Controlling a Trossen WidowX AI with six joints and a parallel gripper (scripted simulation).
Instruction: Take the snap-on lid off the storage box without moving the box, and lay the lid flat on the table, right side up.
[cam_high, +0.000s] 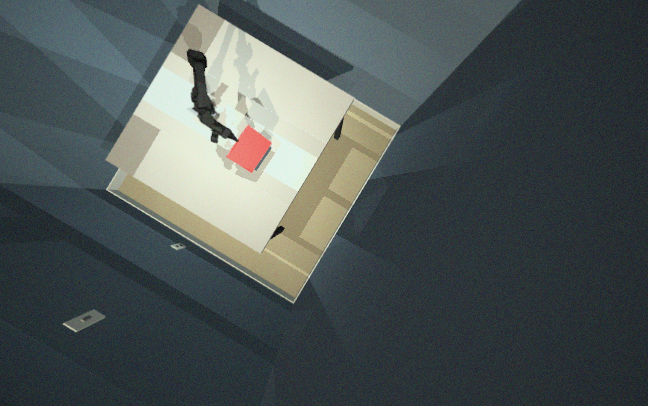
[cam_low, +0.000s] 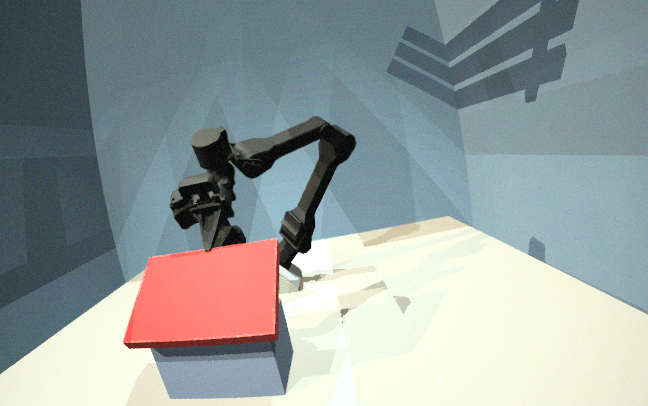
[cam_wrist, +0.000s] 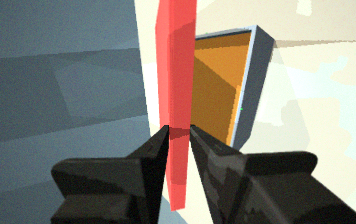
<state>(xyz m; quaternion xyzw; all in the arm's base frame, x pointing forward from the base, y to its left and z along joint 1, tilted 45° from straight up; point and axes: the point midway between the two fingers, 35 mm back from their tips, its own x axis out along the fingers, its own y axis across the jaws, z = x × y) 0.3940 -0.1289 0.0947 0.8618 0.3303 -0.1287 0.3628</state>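
Observation:
The red lid (cam_high: 250, 149) (cam_low: 210, 295) (cam_wrist: 182, 65) is tilted above the blue-grey storage box (cam_high: 263, 158) (cam_low: 220, 375) (cam_wrist: 257, 85), with its edge at the gripper raised. The wrist view shows the box's open orange inside beside the lid. The lid's far edge is low over the box; whether it touches the rim is unclear. My gripper (cam_high: 237, 140) (cam_low: 208, 249) (cam_wrist: 179, 129) is shut on the lid's raised edge, one finger on each face. The box stands on the pale table (cam_high: 210, 190) (cam_low: 475, 325).
The arm's base (cam_high: 196, 57) is well in from the edges of the table. The top view shows a tan recessed area (cam_high: 310, 195) beyond the table top's edge, with dark brackets there. Two small pale plates (cam_high: 84, 320) (cam_high: 178, 246) lie outside the table area.

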